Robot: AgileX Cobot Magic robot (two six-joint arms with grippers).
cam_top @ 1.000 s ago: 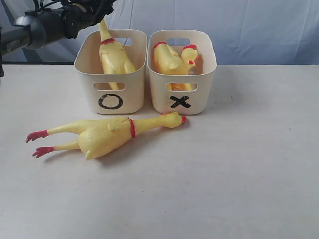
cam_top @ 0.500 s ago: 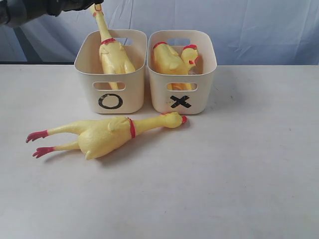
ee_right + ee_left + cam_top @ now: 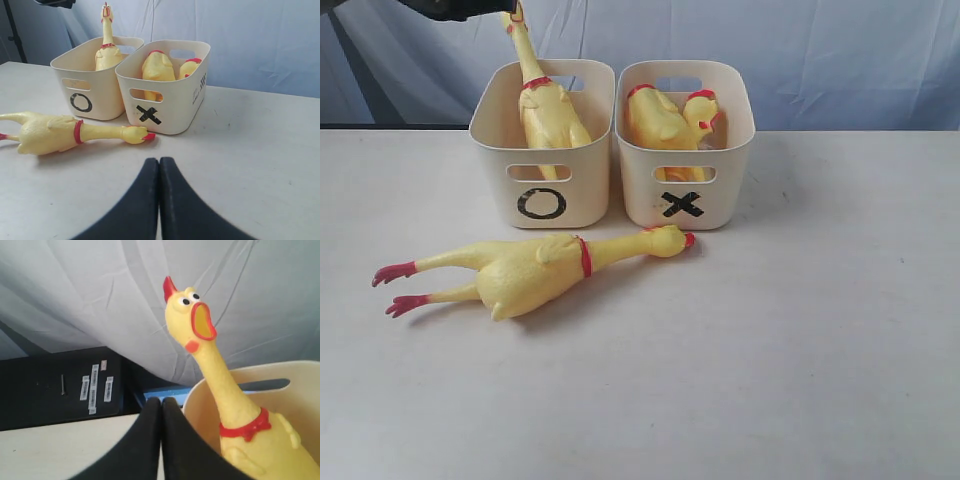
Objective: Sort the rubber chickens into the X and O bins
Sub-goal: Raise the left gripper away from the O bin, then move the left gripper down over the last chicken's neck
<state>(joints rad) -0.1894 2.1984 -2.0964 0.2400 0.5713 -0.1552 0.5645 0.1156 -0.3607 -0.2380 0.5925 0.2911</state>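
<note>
Left gripper [image 3: 161, 407]: jaws pressed together, nothing held, near yellow rubber chicken [image 3: 220, 390] standing in cream plastic O-marked tub [image 3: 495, 185]. Right gripper [image 3: 159, 167]: likewise closed, empty. Unsorted long-legged yellow rubber chicken [image 3: 525, 272] lies on table [image 3: 800, 350], head before cream X-marked tub [image 3: 640, 190]. Jaws to be opened wide, body gripped crosswise near red neck band [image 3: 585, 257].

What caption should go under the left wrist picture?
Rubber chicken stands neck-up in a cream bin beside the shut left hand.
</note>
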